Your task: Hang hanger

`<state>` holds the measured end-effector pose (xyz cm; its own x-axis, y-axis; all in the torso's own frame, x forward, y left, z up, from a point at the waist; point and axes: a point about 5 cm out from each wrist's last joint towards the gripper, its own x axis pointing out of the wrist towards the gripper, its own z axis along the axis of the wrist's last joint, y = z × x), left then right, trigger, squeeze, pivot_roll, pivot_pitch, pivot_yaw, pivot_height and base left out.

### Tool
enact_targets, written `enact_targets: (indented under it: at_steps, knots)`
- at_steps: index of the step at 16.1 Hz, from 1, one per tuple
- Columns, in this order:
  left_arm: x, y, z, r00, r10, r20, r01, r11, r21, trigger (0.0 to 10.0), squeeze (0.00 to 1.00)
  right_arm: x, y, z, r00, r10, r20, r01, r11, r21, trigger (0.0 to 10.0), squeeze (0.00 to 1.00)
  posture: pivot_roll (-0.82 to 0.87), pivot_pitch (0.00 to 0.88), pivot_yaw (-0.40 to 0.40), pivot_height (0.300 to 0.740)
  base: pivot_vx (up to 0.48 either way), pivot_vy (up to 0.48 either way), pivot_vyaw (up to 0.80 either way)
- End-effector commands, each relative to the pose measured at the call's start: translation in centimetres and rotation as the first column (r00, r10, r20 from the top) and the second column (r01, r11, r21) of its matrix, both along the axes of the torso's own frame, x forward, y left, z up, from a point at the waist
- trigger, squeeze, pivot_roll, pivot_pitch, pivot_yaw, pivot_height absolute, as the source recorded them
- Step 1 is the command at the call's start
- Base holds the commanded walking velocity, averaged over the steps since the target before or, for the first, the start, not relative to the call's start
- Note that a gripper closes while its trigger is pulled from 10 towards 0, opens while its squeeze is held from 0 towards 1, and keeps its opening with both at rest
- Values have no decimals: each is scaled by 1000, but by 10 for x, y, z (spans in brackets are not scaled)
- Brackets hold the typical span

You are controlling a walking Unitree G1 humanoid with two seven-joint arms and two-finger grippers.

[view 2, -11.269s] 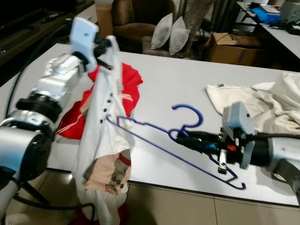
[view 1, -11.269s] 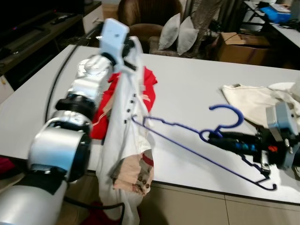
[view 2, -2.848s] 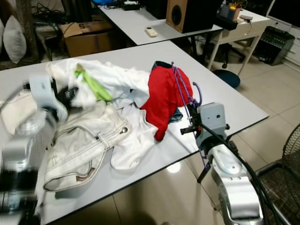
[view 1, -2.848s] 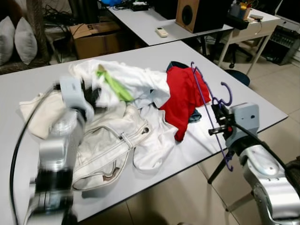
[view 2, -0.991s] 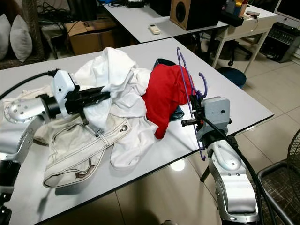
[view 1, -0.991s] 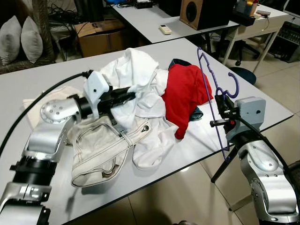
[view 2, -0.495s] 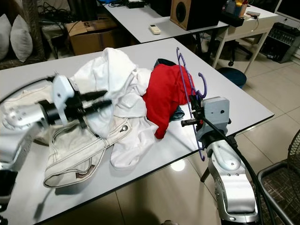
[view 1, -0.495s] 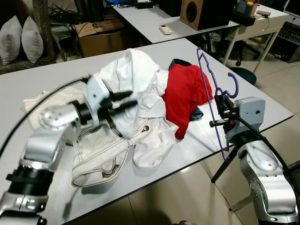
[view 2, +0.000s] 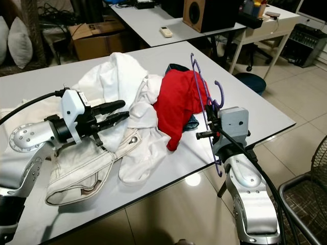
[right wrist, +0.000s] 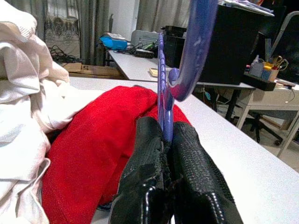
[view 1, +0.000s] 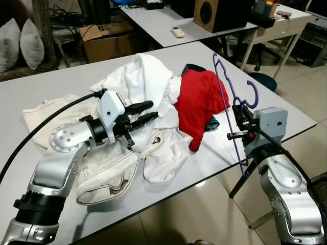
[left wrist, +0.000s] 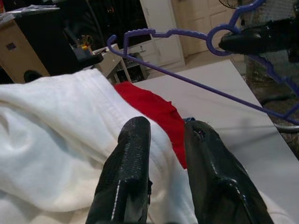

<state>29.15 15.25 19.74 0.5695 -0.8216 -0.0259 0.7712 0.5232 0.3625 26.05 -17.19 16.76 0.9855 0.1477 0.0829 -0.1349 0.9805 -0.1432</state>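
A purple wire hanger (view 1: 223, 87) stands upright at the table's right edge, its neck pinched in my right gripper (view 1: 239, 110), which is shut on it (right wrist: 163, 125). My left gripper (view 1: 152, 112) is open and hovers just above a heap of white clothing (view 1: 138, 76) in the middle of the table. Nothing lies between its fingers (left wrist: 135, 154). A red garment (view 1: 199, 102) is draped between the white heap and the hanger. A cream garment with dark piping (view 1: 110, 166) lies under my left arm.
The white table (view 1: 281, 109) ends just right of the hanger. Behind it stands a second table with a speaker (view 1: 214, 13) and a remote (view 1: 178, 31). A cardboard box (view 1: 104, 38), cushions (view 1: 20, 43), a dark stool (view 1: 263, 80) and a wire chair (view 2: 306, 204) stand around.
My left gripper, closed in the white clothing a second ago, has opened and now sits free above it. The right gripper and hanger have barely moved.
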Motion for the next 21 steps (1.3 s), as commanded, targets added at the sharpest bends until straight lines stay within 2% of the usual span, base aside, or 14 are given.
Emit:
enact_targets:
  at_steps: [1,2,3,4,5,8,9,11,15,16,18,19,20,21]
  knots:
    - [-2,1,-4,1000,1,-2,-1,999,40,10000,0,-1,0,3,1000,3,5,-3,1000,-1,10000,0,-175,0,14,740,0,0,0]
    - [-1,2,-9,1000,20,-6,-20,997,80,9294,0,0,1,3,1000,6,5,-6,1000,-2,10000,0,-176,0,12,740,0,0,0]
    - [1,5,-11,999,50,5,-50,993,104,5843,0,0,1,4,1000,7,4,-7,1000,-3,10000,0,-176,0,12,740,0,0,0]
    - [3,7,-11,997,74,34,-78,988,130,4235,0,0,1,4,1000,9,5,-9,1000,-4,10000,0,-178,0,10,740,0,0,0]
    - [4,7,-11,996,76,39,-81,988,134,4235,0,0,0,4,1000,9,5,-9,1000,-4,10000,0,-178,0,10,740,0,0,0]
    - [6,8,-8,992,87,88,-99,984,147,3255,0,0,0,5,1000,9,4,-9,1000,-6,10000,0,-179,0,10,740,0,0,0]
    - [7,7,-7,990,88,113,-104,984,143,2392,0,0,0,5,1000,8,4,-8,1000,-6,10000,0,-181,0,11,740,0,0,0]
    - [8,5,-5,988,84,127,-100,986,132,0,0,0,-1,5,1000,7,5,-7,1000,-6,10000,0,-182,0,12,740,0,0,0]
    - [9,2,-7,990,63,122,-79,988,131,0,0,0,-1,6,1000,9,8,-9,1000,-7,10000,0,-184,0,11,740,0,0,0]
    - [10,1,-4,990,63,128,-77,991,107,0,0,0,-2,11,999,42,17,-43,998,47,10000,0,-186,0,10,740,0,0,0]
    - [19,5,18,979,115,166,-112,993,-28,0,0,-11,-4,24,972,233,32,-235,962,141,10000,0,-190,0,9,740,0,0,0]
    - [23,7,26,975,130,181,-119,990,-71,0,0,-16,-2,26,953,303,29,-304,943,136,10000,0,-190,0,9,740,0,0,0]
    - [28,11,44,967,146,211,-118,983,-139,0,0,-29,-1,30,904,427,10,-425,898,116,10000,0,-190,0,9,740,0,0,0]
    - [32,16,59,960,147,239,-108,980,-169,0,0,-38,-3,33,867,499,-4,-495,861,120,10000,0,-190,0,10,740,0,0,0]
